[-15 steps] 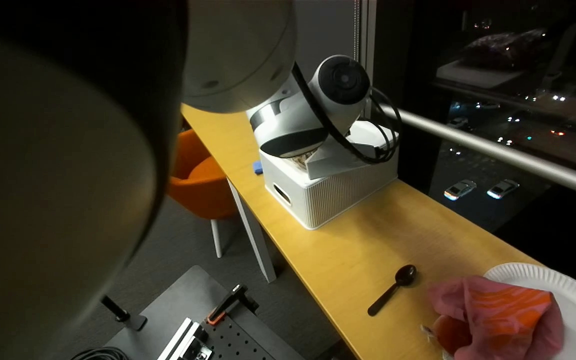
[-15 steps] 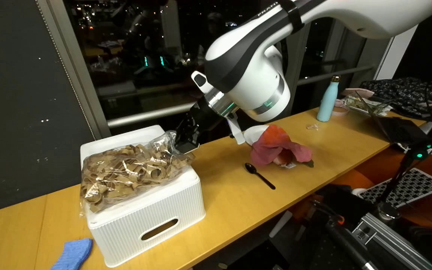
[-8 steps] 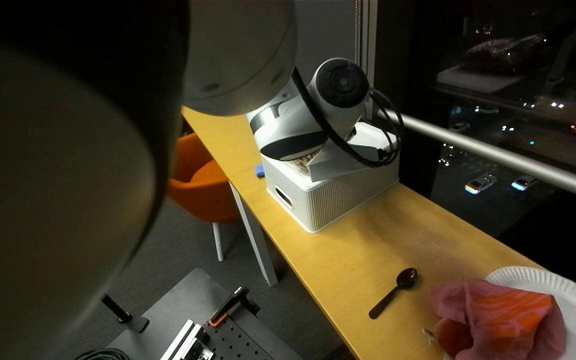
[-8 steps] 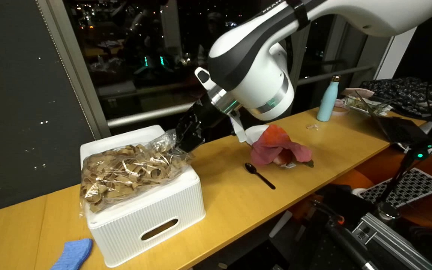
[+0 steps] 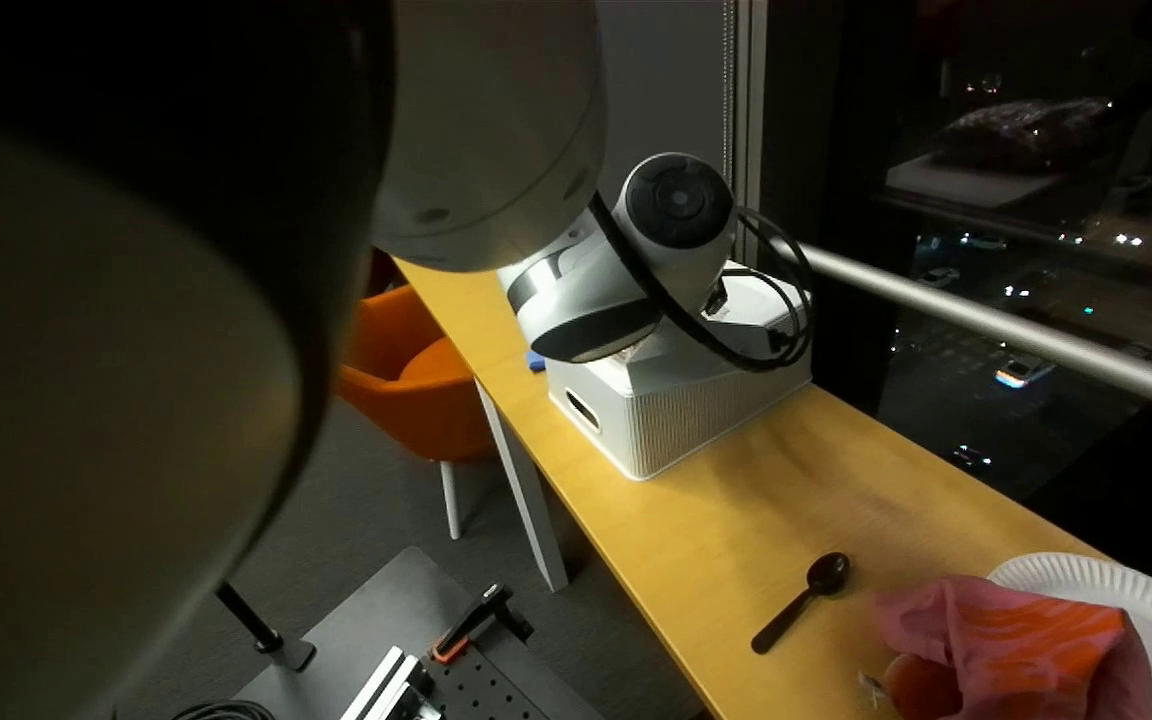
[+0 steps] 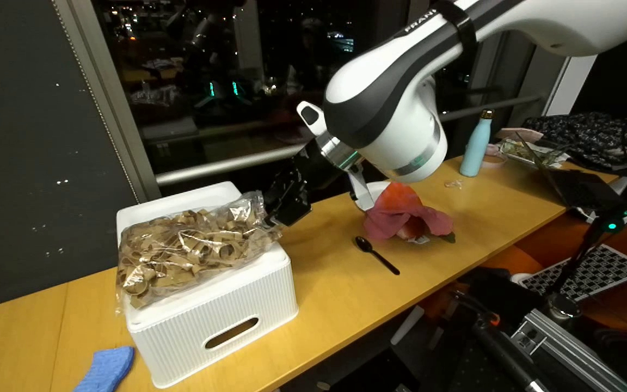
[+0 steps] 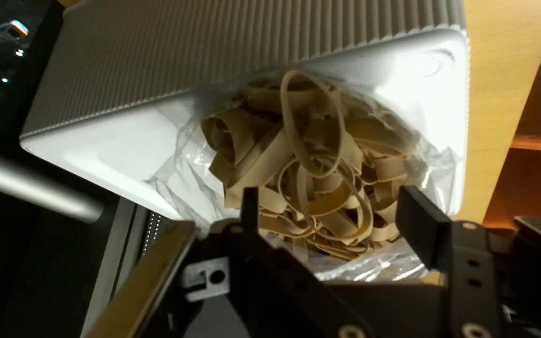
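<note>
Fingers (image 7: 421, 227) of the gripper (image 7: 324, 204) stood wide apart in the wrist view, with tan bands (image 7: 313, 169) showing through the gap. Those bands lay heaped in a clear plastic bag (image 7: 385, 265), which rested on top of a white ribbed box (image 6: 183, 329) with an oval slot cut in one face. In an exterior view the gripper hung tilted just beside the bag's loose film (image 6: 247, 207), though whether a fingertip touched it could not be told. The box stood on a yellow wooden table (image 6: 19, 332), a blue piece (image 6: 105, 370) lying just beside one corner. Well apart from the bag, a black spoon (image 5: 801, 603) lay on the wood in both exterior views, and near it a pink and orange cloth (image 5: 1016, 645) partly hid a white plate (image 5: 1066, 565) and a reddish round thing (image 5: 921, 688). Farther along, a pale blue bottle (image 6: 477, 146) stood upright near a dark laptop (image 6: 580, 188), and an orange chair (image 5: 416, 400) showed beside the table.
</note>
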Controlling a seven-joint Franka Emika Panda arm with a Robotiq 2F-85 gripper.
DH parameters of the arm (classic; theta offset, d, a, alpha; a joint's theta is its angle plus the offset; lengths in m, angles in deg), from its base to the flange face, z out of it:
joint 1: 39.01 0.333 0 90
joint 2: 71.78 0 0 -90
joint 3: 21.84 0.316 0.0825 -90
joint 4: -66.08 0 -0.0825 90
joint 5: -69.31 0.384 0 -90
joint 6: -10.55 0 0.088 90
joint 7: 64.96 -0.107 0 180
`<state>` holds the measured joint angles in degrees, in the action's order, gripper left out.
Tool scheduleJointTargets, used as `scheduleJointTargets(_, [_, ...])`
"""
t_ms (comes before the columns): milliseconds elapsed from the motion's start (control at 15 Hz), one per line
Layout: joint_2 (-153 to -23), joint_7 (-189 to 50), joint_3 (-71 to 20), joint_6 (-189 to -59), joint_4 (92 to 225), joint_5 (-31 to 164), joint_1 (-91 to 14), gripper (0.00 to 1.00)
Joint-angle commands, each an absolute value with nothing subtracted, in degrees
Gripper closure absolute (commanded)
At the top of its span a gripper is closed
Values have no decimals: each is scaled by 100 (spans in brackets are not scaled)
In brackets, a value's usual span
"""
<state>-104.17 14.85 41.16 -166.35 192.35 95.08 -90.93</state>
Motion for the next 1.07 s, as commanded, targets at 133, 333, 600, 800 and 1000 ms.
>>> scheduleJointTargets(133, [-10383,702,4171,-17056,19599,8416,-9708,20])
scheduleJointTargets(333, [-10156,149,4136,-17100,19765,7962,-9904,6])
scheduleJointTargets(600, [-10333,-449,4400,-16930,19910,7436,-10377,1])
scheduleJointTargets(800, [-10471,-910,4744,-16923,20026,7119,-10634,0])
scheduleJointTargets(1000, [-10522,-1430,4936,-16933,20083,6844,-10661,0])
